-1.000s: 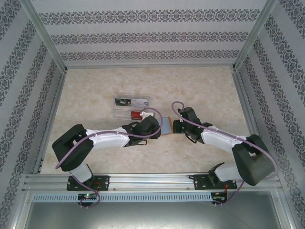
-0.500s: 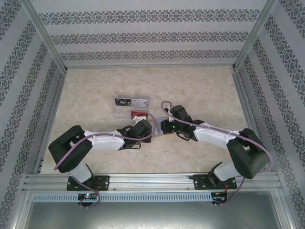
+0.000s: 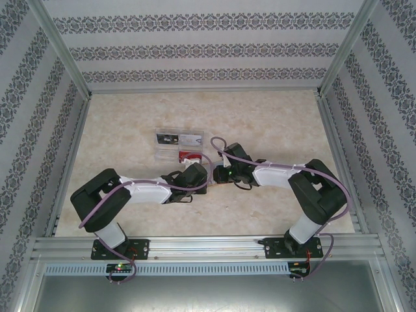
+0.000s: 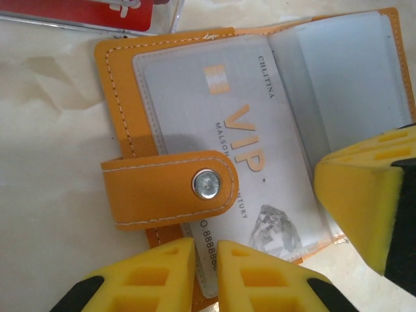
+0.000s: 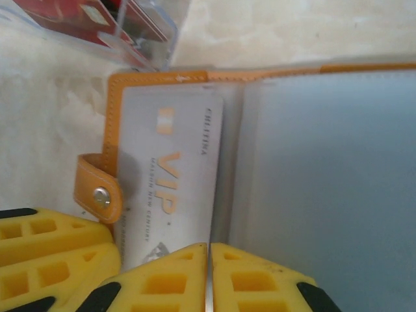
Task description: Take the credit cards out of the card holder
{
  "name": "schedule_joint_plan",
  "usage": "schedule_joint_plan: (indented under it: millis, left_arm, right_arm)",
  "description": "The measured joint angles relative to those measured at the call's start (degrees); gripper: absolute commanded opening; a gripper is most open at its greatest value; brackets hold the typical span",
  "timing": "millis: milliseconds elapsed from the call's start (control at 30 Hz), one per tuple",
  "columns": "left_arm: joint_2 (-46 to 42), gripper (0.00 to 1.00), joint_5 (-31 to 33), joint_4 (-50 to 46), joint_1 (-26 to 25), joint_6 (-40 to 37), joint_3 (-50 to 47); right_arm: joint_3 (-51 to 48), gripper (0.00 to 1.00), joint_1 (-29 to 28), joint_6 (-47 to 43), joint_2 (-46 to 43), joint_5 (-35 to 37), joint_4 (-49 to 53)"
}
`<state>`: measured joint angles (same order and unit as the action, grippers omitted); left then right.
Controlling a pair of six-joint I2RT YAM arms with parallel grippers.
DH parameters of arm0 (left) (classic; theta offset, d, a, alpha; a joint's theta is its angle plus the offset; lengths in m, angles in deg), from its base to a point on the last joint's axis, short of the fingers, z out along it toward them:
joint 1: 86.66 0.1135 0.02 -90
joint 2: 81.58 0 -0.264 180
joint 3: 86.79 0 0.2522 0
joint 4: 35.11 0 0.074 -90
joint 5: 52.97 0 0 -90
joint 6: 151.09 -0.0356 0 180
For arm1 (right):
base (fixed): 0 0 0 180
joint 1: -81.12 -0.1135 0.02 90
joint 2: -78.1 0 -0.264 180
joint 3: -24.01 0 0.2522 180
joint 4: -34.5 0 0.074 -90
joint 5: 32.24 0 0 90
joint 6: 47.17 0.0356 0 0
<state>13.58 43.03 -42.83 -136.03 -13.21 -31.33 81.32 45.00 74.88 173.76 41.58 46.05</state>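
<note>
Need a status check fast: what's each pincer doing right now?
Left pincer: slightly open over the card holder edge.
Right pincer: closed; grip cannot be told.

The right end effector [image 5: 208, 260] now sits over the card holder [image 4: 166, 188], swung in from its right side, tight beside the left end effector [image 4: 207, 260].
</note>
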Motion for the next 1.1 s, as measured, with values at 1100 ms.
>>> schedule_joint_plan:
  millis: [1100]
  left_arm:
    - [0.79,0.16,-0.22,0.87,0.0,0.42,0.44]
  right_arm:
    - [-0.28,0.0,2.34,2.58,0.83,-3.87,-1.7]
